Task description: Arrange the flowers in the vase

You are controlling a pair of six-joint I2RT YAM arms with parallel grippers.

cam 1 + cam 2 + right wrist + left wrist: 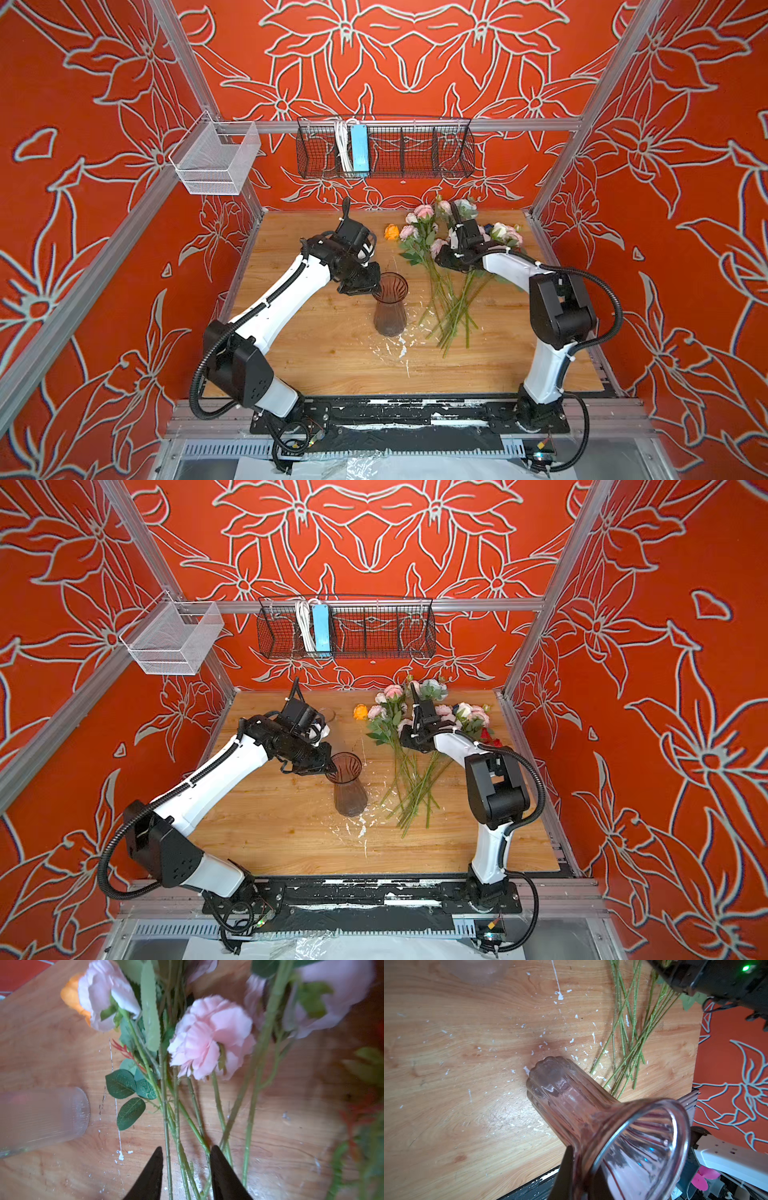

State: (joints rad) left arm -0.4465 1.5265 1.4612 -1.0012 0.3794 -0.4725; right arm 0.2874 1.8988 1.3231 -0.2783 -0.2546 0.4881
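The left gripper (583, 1164) is clenched on the rim of the vase (390, 305), steadying it; the flowers (424, 212) lie on the table (316, 353) at its two o'clock. The right gripper (187, 1148) has its jaws apart astride several stems. In my judgement it should close on just one.

Pretty obviously a robotics lab cell, not somebody's home. An aluminium frame (519, 124) boxes in a wooden tabletop (332, 361), with red flower-print panels (83, 208) for walls. The left arm (282, 299) and right arm (557, 307) sit on a black base plate (415, 415) at the near edge. On the far rail hangs a black wire basket (415, 153) with a blue box (359, 151) and a coiled white cable (343, 153), and a white mesh bin (216, 166) hangs on the left.
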